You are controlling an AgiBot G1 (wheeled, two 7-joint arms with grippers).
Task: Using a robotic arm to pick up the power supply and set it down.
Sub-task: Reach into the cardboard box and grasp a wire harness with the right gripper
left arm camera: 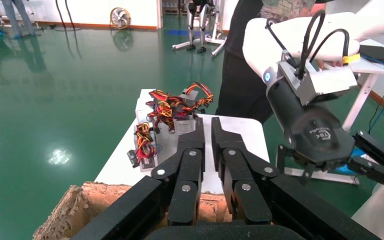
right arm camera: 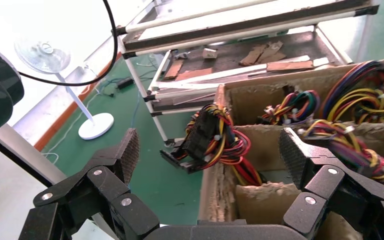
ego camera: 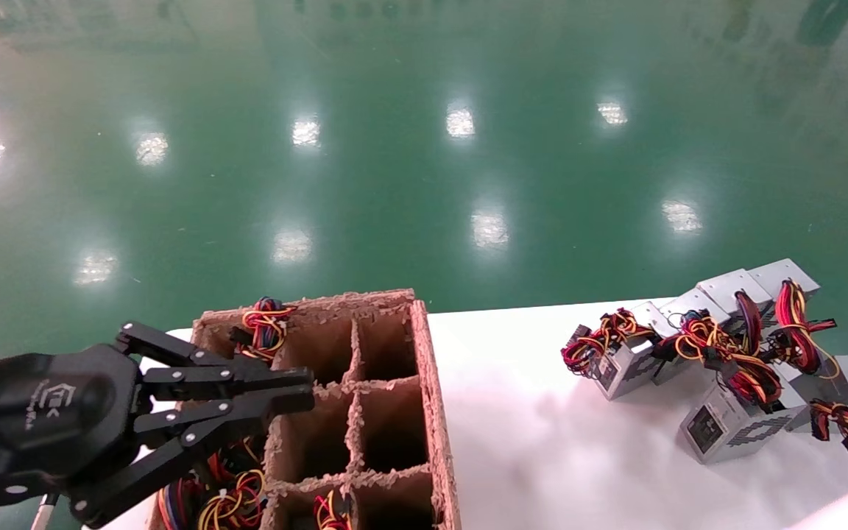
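Several grey power supplies [ego camera: 733,427] with red, yellow and black wire bundles lie in a cluster on the white table [ego camera: 527,442] at the right; they also show in the left wrist view [left arm camera: 172,117]. My left gripper [ego camera: 308,388] hovers over the left side of a cardboard crate [ego camera: 435,397], pointing toward the cluster. Its fingers [left arm camera: 195,150] stand nearly together with nothing between them. My right gripper [right arm camera: 209,145] is open wide and empty, facing a crate corner where a wire bundle [right arm camera: 215,137] hangs over. It is out of the head view.
The crate is split into compartments; those on the left hold wire bundles [ego camera: 266,327], the middle ones look dark and empty. The right arm's black housing [left arm camera: 315,132] hangs beside the table. A metal shelf cart [right arm camera: 240,30] and a floor fan [right arm camera: 45,57] stand beyond the crate.
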